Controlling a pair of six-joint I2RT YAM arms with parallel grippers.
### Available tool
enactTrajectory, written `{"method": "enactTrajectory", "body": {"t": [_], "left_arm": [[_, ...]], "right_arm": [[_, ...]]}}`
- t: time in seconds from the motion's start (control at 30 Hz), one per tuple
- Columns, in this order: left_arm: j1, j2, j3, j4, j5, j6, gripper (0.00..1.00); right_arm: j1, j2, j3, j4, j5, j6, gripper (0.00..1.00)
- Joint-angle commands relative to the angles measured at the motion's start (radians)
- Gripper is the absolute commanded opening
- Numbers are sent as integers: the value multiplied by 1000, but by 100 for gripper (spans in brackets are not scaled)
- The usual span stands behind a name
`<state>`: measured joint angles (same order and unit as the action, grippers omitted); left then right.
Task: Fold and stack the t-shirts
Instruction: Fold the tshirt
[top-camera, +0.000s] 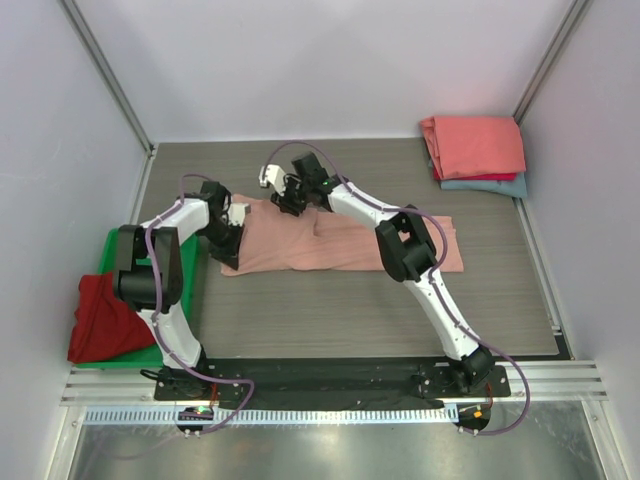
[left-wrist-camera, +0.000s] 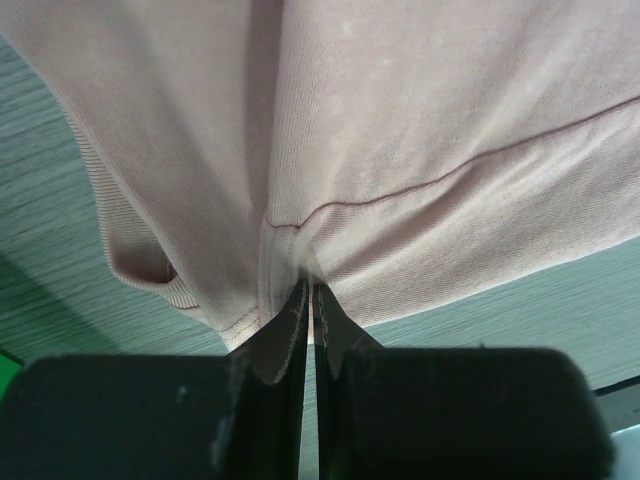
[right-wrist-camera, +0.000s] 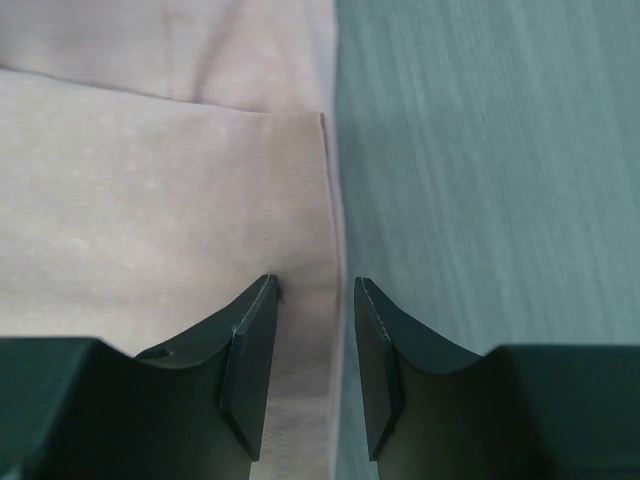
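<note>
A: L side, quick?
B: left gripper (left-wrist-camera: 308, 300) clenched on the dusty-pink tee (top-camera: 340, 245). Fingers (left-wrist-camera: 287, 345) pressed tight, a seamed fold of cloth nipped right at the tips. Rest of the tee fans out ahead of the tips, and a ribbed hem edge droops just left of them.
A: R side?
B: right gripper (right-wrist-camera: 312, 290) released, jaws apart w/ a clear gap. Nothing pinched. The tee's edge runs ahead of the tips in line w/ the gap: cloth ahead of the left finger, bare table (right-wrist-camera: 480, 150) ahead of the right one.
A: Touching the cloth?
B: Can't tell, the tips hide the contact. They're low and right at the edge.
A: Where's the tee overall?
B: Top view: spread flat-ish on the table, long way across, between the two arms. L fingers at its left end, R fingers at its far edge near that end. The other end lies well apart from both sets of fingers, under the R arm's forearm.
A: Other tees?
B: Folded pile well apart from both sets of fingers, far right corner: coral-red tee (top-camera: 475, 145) on top, blue-grey tee (top-camera: 495, 187) under it. The dark red tee (top-camera: 100, 320) is bunched on the green tray (top-camera: 120, 243), back behind the L fingers by that arm's base, part hanging off the tray's left side.
</note>
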<state>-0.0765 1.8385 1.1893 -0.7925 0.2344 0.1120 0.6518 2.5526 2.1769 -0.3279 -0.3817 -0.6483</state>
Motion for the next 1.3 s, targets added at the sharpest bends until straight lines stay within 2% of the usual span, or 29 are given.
{"method": "enactTrajectory", "body": {"t": [0.0, 0.17, 0.3, 0.33, 0.43, 0.5, 0.53, 0.67, 0.83, 1.03, 1.27], "left_arm": [[4, -27, -33, 12, -78, 26, 6], [6, -62, 12, -5, -72, 32, 8], [6, -97, 73, -31, -43, 38, 13], [4, -97, 91, -39, -38, 34, 14], [4, -79, 164, -92, -6, 23, 17], [6, -62, 231, -109, 25, 9, 16], [6, -55, 231, -113, 32, 3, 17], [1, 10, 312, -132, 69, -9, 14], [-19, 71, 345, -159, 86, -21, 12], [-48, 126, 332, -155, 74, -17, 10], [-60, 191, 346, -159, 23, -5, 10]], "right_arm": [[5, 26, 110, 104, 89, -11, 42], [-3, 5, 133, 245, 259, -7, 43], [-49, -93, 81, 262, 293, -16, 45], [-64, -119, 23, 260, 290, -16, 45], [-128, -238, -108, 216, 261, -30, 45], [-185, -317, -201, 109, 219, -49, 45], [-207, -345, -231, 109, 202, -50, 44], [-322, -445, -367, -84, 139, -140, 44], [-457, -561, -546, -201, 104, -237, 41], [-564, -615, -664, -244, 107, -300, 41], [-616, -582, -733, -246, 132, -353, 40]]}}
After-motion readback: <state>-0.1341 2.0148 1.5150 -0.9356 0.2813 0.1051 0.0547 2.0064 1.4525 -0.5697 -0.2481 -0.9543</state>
